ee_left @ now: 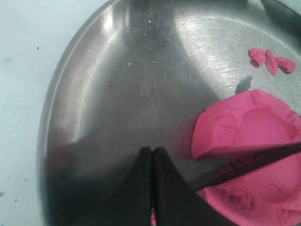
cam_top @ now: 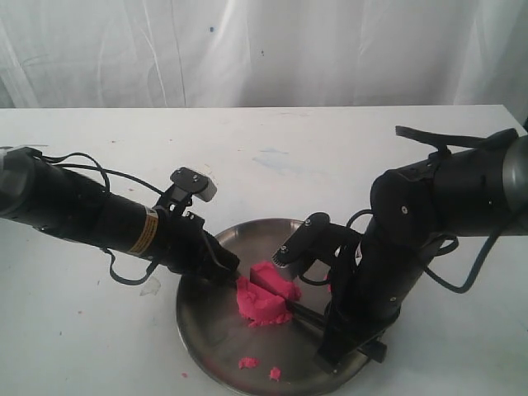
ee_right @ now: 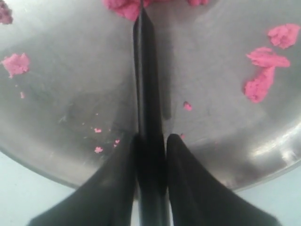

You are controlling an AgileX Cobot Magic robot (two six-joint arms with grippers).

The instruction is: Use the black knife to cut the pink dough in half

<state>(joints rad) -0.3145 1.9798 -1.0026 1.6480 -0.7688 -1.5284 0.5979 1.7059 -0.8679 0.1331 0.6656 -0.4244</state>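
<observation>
On the steel plate: the pink dough (cam_top: 266,294) sits near the middle of the plate (cam_top: 206,318), which rests on the white surface (cam_top: 99,165).
Dough condition: a groove runs across the lump; the exterior view suggests two parts touching, but whether the split reaches the plate cannot be told.
Knife: the black knife (ee_right: 146,94) is clenched by its handle in the right gripper (ee_right: 151,146), its blade reaching forward into the dough.
Left jaws: the left gripper (ee_left: 153,160) has its jaws pressed together on nothing, with the tips low over the plate, just beside the dough's edge.
Dough relative to jaws: the lump lies ahead of the right jaws at the blade's far end, and to one side of the left jaws, apart from them by a narrow strip of bare steel.
Step in hand (judgement): pressing the cut through.
Method advised: hold the blade level on the existing groove, press straight down to the steel, then draw back along the blade's line without twisting.
Risk: soft dough may cling to the blade and lift with it; the left jaws are well placed to brace the lump.
Debris: pink crumbs (ee_right: 263,70) lie scattered on the plate.
</observation>
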